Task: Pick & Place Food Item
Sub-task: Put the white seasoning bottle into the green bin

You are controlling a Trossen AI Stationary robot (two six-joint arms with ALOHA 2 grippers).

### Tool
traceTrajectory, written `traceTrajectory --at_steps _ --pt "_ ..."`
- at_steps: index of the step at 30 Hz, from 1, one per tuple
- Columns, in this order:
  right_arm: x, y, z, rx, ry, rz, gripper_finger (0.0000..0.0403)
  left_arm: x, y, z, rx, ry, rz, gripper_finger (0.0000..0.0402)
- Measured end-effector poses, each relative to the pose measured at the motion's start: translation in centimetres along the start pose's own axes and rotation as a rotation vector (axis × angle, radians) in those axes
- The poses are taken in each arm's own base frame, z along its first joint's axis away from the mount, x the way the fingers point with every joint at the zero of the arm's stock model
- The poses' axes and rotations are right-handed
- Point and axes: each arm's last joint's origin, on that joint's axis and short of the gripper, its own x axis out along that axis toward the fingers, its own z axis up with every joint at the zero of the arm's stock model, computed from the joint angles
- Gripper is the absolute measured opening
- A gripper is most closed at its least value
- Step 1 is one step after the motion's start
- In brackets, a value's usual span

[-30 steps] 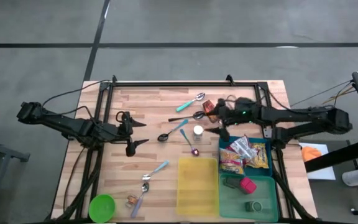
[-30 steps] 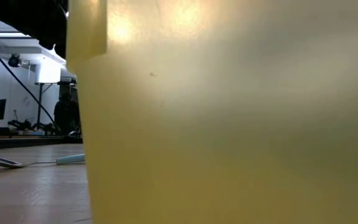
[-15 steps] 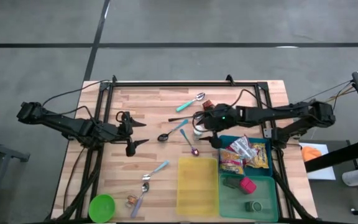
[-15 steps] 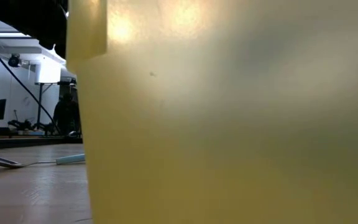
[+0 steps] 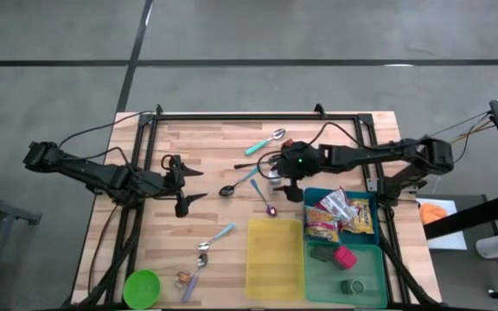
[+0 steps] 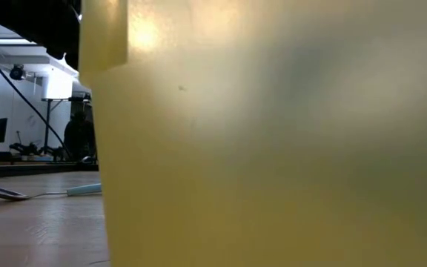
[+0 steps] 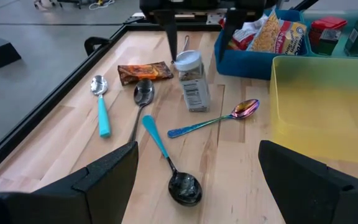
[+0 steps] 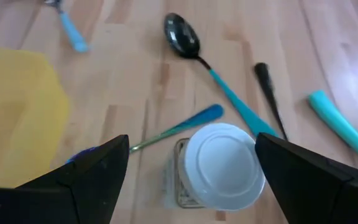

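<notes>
Hovering over the spice jar (image 8: 221,163), the right tool (image 5: 277,179) hung with its fingers spread wide and nothing between them.

That jar (white lid, printed label) stood upright on the wooden desk (image 5: 188,250), just beside the blue bin (image 5: 311,197) of snack packets, with a rainbow-tinted spoon (image 7: 214,120) and a black spoon with a blue handle (image 7: 169,163) lying near it and a brown snack bar (image 7: 143,71) behind. Farther left, the left tool (image 5: 185,181) waited over bare desk, its fingers also wide and empty. A yellow bin (image 5: 274,257) sat nearby.
</notes>
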Motion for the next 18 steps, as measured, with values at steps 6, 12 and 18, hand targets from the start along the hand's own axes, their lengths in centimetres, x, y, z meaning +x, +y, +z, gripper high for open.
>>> traceTrajectory --at_steps 6,12,18 --pt "0.71 0.08 -0.86 0.012 0.058 0.019 0.0345 0.0 0.0 0.0 0.0 0.0 0.0 0.0335" --pt "0.43 0.06 -0.57 0.009 0.039 0.015 0.0345 0.0 0.0 0.0 0.0 0.0 0.0 0.0335" --pt "0.26 0.08 -0.42 0.082 0.029 0.01 0.0345 0.0 0.0 0.0 0.0 0.0 0.0 0.0335"
